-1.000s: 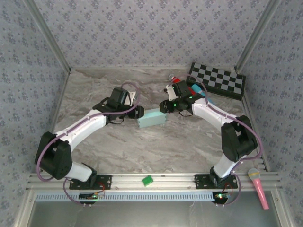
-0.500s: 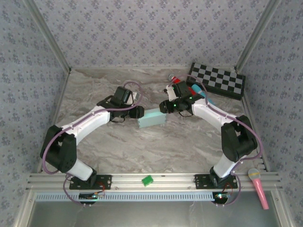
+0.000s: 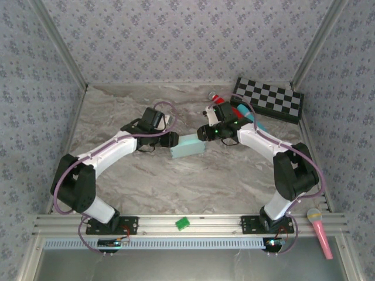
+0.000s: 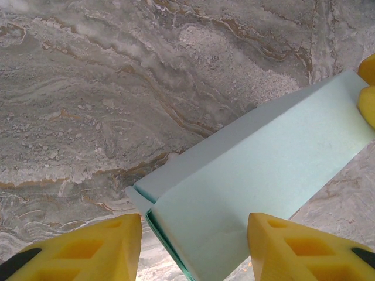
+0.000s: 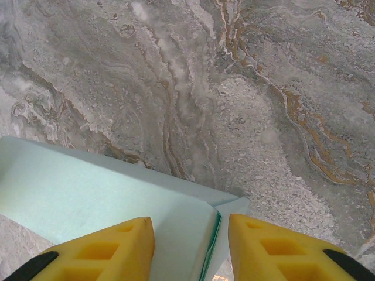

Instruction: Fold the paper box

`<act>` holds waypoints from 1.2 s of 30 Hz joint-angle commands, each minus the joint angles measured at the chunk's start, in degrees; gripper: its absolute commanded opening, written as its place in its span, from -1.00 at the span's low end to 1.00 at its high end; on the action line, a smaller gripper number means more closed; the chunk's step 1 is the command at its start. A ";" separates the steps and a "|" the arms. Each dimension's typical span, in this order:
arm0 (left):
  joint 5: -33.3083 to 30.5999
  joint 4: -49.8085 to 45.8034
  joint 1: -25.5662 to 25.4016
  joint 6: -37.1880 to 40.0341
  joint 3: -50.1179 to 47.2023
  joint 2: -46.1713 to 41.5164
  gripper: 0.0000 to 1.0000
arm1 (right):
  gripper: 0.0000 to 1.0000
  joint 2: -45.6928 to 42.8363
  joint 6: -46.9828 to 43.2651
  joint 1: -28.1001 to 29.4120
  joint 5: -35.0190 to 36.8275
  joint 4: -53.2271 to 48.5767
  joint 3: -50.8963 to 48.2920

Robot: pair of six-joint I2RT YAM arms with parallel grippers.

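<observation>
Two grippers, both spread: we see left gripper (image 4: 194, 221) straddling the paper box (image 3: 188, 146) at its left end, right gripper (image 5: 189, 221) at the right end; box lies centre frame on marble table (image 3: 176, 187).

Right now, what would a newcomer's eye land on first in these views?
The pale blue paper box at mid-table, with the left pincer and right pincer meeting it from opposite ends. Next come the black-and-white checkerboard in the far right corner and the pink microphone at the near edge, right of the right arm's base.
</observation>
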 commanded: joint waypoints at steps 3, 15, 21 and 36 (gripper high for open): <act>-2.31 -4.01 -0.02 1.36 -1.35 1.05 0.00 | -0.20 3.59 -0.26 0.63 4.64 -7.83 -3.83; -3.43 -3.48 -0.27 2.31 -5.38 -0.13 -0.01 | -0.21 4.07 0.36 1.00 6.77 -6.12 -6.16; -4.63 -2.92 -0.33 2.18 -6.89 -0.28 -0.02 | -0.21 4.71 1.04 1.03 8.00 -5.64 -6.47; -4.91 0.46 -0.10 2.75 -6.41 -6.12 0.00 | -0.27 3.98 2.42 0.95 6.73 -5.22 -5.11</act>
